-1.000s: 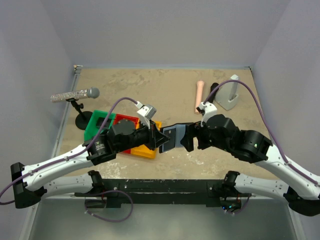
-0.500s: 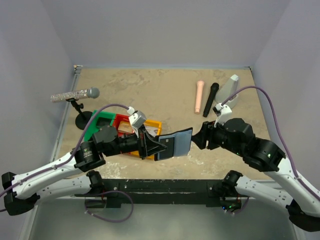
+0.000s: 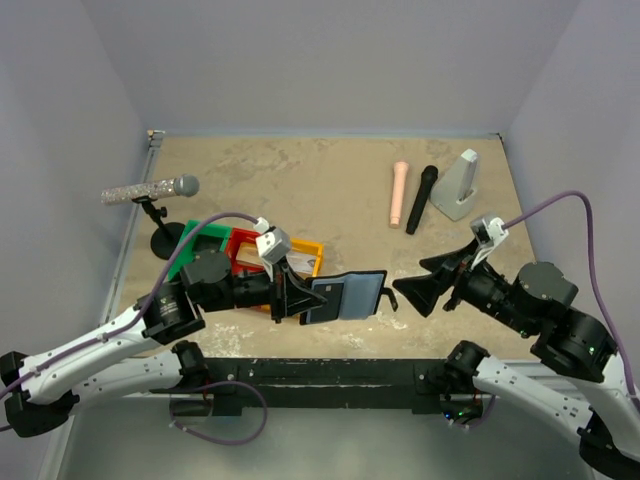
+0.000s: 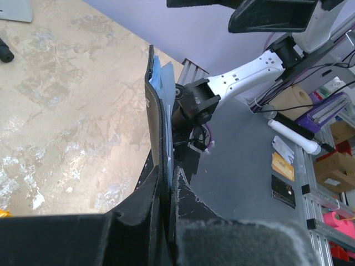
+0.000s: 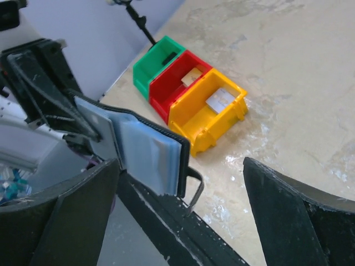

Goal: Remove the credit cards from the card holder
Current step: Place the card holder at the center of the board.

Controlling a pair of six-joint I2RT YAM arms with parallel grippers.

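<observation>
lilac walls (image 3: pixel 300 70) box in a sandy, mottled desk (image 3: pixel 330 190), and close to its near edge my left claw (image 3: pixel 300 298) holds the card holder (image 3: pixel 348 296) up off the surface, opened out, with the pale blue inner faces turned toward my other arm.

the worry is that grip. i have the card holder pinched only along one end, so the open leaf hangs free. if i tug on a pocket with the other claw, it could twist or slide out of the pinch. it is held so near the desk's front lip that anything dropped could go over the edge. the small side tab sticks out below and could snag a finger coming in. a tan card (image 5: pixel 192 77) lies in the red bin (image 5: pixel 177 75) and a silvery card (image 5: pixel 221 100) in the yellow bin (image 5: pixel 213 119). i cannot tell whether the dark shape in the green bin (image 5: pixel 152 64) is a card, but a pocket does hold one.

my left claw is clamped tight on the card holder, with the leather and blue lining squeezed between its pads. my right claw (image 3: pixel 408 278) is spread wide. it holds nothing and touches nothing, and it sits just beside the card holder's free edge with a clear gap between them.
</observation>
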